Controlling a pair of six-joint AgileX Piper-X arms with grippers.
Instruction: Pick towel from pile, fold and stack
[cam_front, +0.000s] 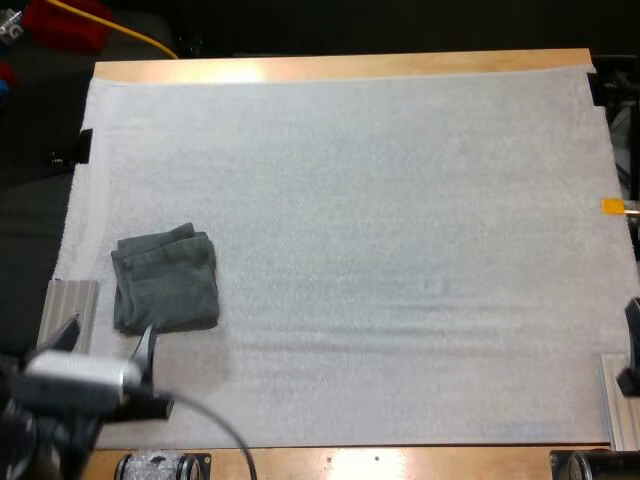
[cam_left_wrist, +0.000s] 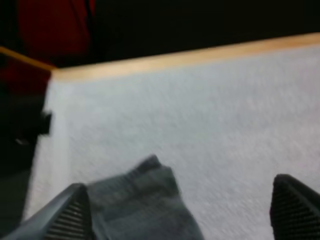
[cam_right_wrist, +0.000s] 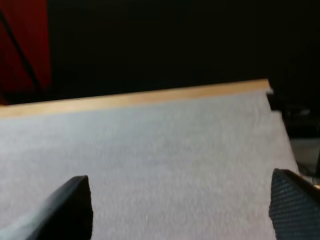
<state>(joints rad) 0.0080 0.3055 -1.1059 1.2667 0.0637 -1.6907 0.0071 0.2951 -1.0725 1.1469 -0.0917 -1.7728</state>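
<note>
The folded towel (cam_front: 167, 282), dark grey-green with layered edges, lay at the white mat's (cam_front: 400, 200) near left, well below the left fingers (cam_left_wrist: 70, 215), spread wide and empty. The right fingers (cam_right_wrist: 70, 210) stood equally apart, holding nothing. Soft, light and limp, the towel would likely need pinching through all layers at an edge.

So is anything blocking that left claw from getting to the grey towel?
Nothing visible does. The left gripper hangs open high above the table, well clear of the folded towel, with only white mat and a ribbed metal rail around it.
</note>
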